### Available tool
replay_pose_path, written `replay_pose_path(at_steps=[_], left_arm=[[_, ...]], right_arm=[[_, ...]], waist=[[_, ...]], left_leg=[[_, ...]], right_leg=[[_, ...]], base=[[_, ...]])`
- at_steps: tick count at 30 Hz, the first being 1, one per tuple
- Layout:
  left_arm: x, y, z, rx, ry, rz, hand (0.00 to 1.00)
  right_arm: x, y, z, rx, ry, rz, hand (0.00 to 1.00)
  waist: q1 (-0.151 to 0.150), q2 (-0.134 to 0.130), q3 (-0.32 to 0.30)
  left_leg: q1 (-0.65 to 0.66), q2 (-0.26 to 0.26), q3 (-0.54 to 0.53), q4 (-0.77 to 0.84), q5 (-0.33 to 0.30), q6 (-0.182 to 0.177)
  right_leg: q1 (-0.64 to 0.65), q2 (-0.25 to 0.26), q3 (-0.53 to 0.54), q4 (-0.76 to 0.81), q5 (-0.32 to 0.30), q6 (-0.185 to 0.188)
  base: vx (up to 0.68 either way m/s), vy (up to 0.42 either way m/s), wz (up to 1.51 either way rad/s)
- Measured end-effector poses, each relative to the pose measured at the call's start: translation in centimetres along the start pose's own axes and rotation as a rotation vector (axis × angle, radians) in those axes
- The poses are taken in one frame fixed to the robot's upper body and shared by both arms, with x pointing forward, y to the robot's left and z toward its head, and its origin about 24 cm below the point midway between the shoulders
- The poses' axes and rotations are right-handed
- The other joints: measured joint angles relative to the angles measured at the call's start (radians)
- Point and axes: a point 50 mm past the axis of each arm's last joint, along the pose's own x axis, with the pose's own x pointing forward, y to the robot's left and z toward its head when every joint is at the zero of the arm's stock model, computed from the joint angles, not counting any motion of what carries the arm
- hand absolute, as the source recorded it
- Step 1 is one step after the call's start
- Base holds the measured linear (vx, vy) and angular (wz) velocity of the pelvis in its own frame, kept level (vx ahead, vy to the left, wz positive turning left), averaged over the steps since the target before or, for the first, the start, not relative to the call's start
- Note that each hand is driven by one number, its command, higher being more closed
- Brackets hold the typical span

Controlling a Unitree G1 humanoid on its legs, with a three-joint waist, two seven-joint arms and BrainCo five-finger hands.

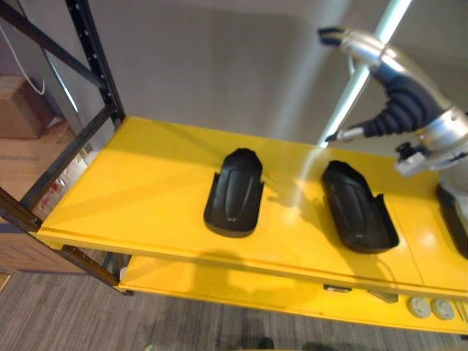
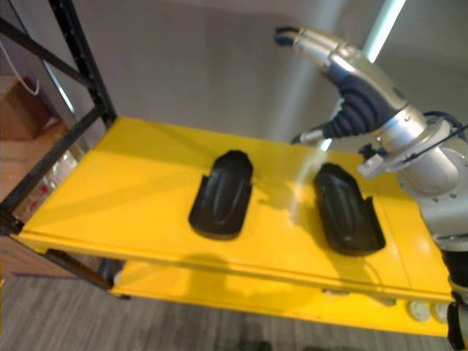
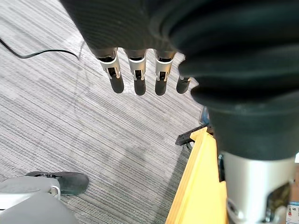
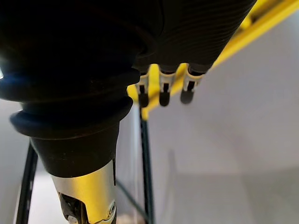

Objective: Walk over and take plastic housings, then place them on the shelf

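The left hand is held over the grey carpet floor, fingers straight and released. The right hand is raised above the yellow metal shelf, fingers relaxed, nothing grasped. One glossy black moulded plastic housing is laid left of those fingers, and a second black housing lies below them, untouched.

The shelf board is smooth, glossy yellow; the left housing and right housing are black plastic, faintly shiny. The shelf upright is matt black metal; the carpet is rough, ribbed.
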Motion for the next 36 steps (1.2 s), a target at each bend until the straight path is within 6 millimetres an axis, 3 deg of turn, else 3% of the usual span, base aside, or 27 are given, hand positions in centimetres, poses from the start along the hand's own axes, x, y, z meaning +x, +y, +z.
replay_pose_path(at_steps=[5, 10, 16, 22, 31, 36], left_arm=[[0.1, 0.0, 0.2, 0.013, -0.008, -0.016, 0.00], [0.1, -0.3, 0.4, 0.039, -0.020, -0.050, 0.00], [0.2, -0.4, 0.8, 0.075, -0.039, -0.066, 0.00], [0.1, -1.0, 1.1, 0.099, -0.051, -0.087, 0.00], [0.1, -1.1, 1.0, 0.111, -0.034, -0.107, 0.00], [0.1, -1.4, 0.8, 0.147, -0.023, -0.141, 0.00]], right_arm=[[-0.6, 2.9, 0.5, -0.059, -0.005, 0.149, 0.00], [-1.4, 5.5, 0.6, -0.033, -0.006, 0.309, 0.00], [-3.1, 10.0, 0.9, 0.037, -0.006, 0.521, 0.00], [-4.8, 13.7, -0.1, 0.050, 0.036, 0.728, 0.00], [-5.4, 15.9, -1.0, -0.028, 0.036, 0.775, 0.00], [-4.9, 16.1, -1.5, -0.247, -0.017, 0.659, 0.00]], waist=[[0.000, -0.002, -0.001], [0.006, -0.002, -0.001], [0.019, 0.003, 0.003], [0.038, 0.011, 0.011], [0.064, 0.009, 0.041], [0.083, 0.009, 0.061]], left_leg=[[0.000, -0.001, 0.000, 0.000, 0.000, 0.000], [-0.006, -0.001, -0.003, 0.006, 0.000, 0.000], [-0.016, 0.000, -0.007, 0.011, 0.000, 0.000], [-0.023, -0.005, -0.030, 0.011, 0.000, 0.000], [-0.033, -0.005, -0.063, 0.029, 0.001, 0.001], [-0.035, -0.005, -0.064, 0.030, 0.000, 0.002]], right_leg=[[0.000, -0.001, 0.001, 0.000, 0.000, 0.000], [0.000, -0.001, 0.000, 0.000, 0.000, 0.000], [-0.003, -0.001, -0.001, 0.000, 0.000, 0.000], [0.004, -0.004, -0.025, 0.000, 0.000, 0.000], [0.015, -0.006, -0.049, 0.000, 0.000, 0.000], [0.018, -0.006, -0.049, 0.000, 0.000, -0.001]], base=[[0.00, 0.000, 0.00], [-0.01, 0.000, 0.01], [-0.01, 0.000, 0.01], [-0.01, 0.003, 0.09], [-0.01, 0.005, 0.10], [-0.05, 0.005, 0.01]])
